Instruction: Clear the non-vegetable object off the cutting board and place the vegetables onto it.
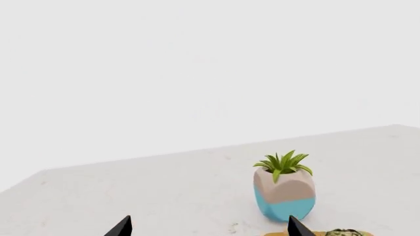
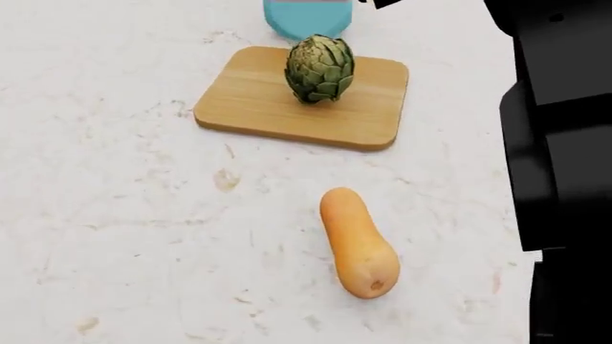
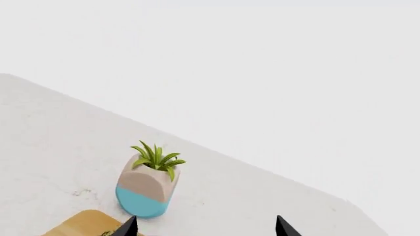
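Nearest the robot, an orange-tan butternut squash [image 2: 360, 244] lies on the white table [image 2: 115, 215], not yet moved. Beyond it, the green artichoke [image 2: 319, 69] sits on the wooden cutting board [image 2: 258, 104], so it seems nothing is done yet; no garlic bulb is visible. Each wrist view shows two dark fingertips spread apart and empty: the left gripper [image 1: 208, 228] and right gripper [image 3: 204, 227] are released. Ahead of the fingertips lies the board's edge, then farther off a beige-and-teal plant pot [image 3: 147, 188].

The artichoke [image 2: 319, 69] sits on the cutting board [image 2: 258, 104], squash [image 2: 359, 242] before it, planter [image 2: 308, 18] behind.
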Available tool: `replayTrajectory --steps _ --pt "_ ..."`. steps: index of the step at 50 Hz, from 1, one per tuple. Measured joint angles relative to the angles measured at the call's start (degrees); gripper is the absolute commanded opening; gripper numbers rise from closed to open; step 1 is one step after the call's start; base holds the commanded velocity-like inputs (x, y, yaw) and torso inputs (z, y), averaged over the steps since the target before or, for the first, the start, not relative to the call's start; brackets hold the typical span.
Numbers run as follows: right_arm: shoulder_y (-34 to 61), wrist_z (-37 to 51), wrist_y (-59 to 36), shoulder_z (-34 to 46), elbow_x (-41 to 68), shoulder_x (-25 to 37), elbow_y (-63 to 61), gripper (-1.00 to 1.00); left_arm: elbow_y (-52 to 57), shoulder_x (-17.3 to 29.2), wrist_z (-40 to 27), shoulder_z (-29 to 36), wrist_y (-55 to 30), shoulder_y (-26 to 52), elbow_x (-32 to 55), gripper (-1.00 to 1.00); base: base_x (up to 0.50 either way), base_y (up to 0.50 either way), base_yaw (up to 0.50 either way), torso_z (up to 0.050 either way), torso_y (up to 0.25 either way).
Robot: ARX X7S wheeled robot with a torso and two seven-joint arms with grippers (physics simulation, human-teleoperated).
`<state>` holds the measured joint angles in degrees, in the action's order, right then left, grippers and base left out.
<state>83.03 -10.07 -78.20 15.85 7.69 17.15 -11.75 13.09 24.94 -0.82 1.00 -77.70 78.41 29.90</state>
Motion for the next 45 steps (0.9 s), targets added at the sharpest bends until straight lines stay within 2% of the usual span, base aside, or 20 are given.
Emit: replayTrajectory --steps 34,45 --pt "2.81 -0.53 0.71 0.78 0.54 0.46 4.52 1.0 -2.42 0.37 0.64 2.34 0.64 3.26 0.61 1.0 0.5 0.08 0.0 0.0 0.001" --pt "1.35 -0.71 2.23 -0.31 1.3 -0.28 6.16 1.0 -2.14 0.28 0.52 2.53 0.85 2.78 0.98 1.0 0.0 0.0 0.0 0.0 0.0"
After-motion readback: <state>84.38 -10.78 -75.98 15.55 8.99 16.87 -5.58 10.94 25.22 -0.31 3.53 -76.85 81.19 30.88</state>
